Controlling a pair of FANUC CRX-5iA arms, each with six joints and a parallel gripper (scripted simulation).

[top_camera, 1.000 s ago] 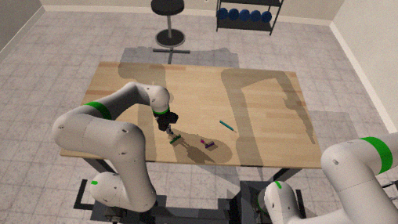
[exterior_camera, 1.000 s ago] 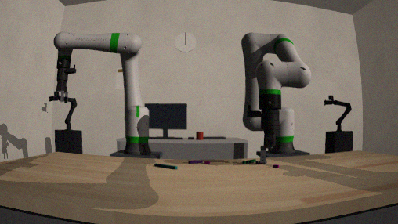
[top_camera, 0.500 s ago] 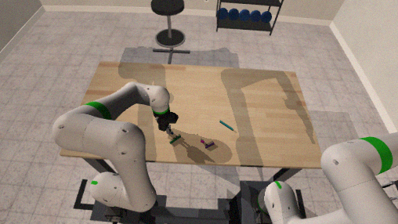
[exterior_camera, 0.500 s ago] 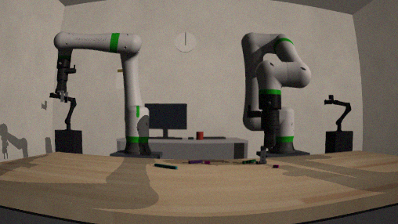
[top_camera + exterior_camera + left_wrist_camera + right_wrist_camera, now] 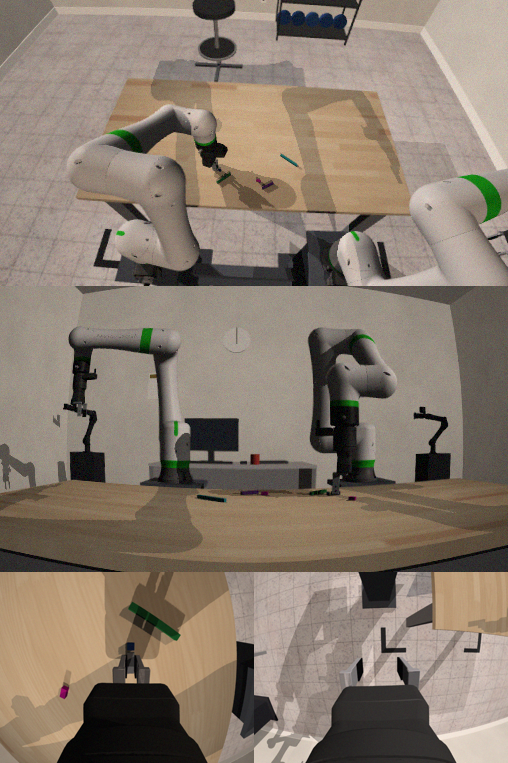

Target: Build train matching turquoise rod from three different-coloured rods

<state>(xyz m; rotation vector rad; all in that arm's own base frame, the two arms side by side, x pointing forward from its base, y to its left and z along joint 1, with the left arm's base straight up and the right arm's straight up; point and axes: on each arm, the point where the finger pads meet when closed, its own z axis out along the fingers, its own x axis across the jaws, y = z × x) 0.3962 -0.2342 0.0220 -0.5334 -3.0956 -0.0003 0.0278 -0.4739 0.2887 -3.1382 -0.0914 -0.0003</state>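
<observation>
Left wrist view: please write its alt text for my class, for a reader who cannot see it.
The left pincer grips a grey rod, with a small blue rod just beyond. A green rod slants above; a magenta rod sits at lower left.

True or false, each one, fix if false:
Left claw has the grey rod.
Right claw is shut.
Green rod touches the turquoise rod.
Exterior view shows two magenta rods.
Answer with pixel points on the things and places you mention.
1. The left claw (image 5: pixel 217 168) (image 5: pixel 336 491) (image 5: pixel 130 662) holds the short grey rod (image 5: pixel 130 662). True.
2. The right claw (image 5: pixel 80 411) (image 5: pixel 380 664) is shut. False: it is open, nothing between its fingers.
3. The long green rod (image 5: pixel 224 178) (image 5: pixel 318 492) (image 5: pixel 154 621) touches the long turquoise rod (image 5: pixel 289 160) (image 5: pixel 211 498). False: they lie well apart.
4. The exterior view shows two short magenta rods (image 5: pixel 352 498). True.
</observation>
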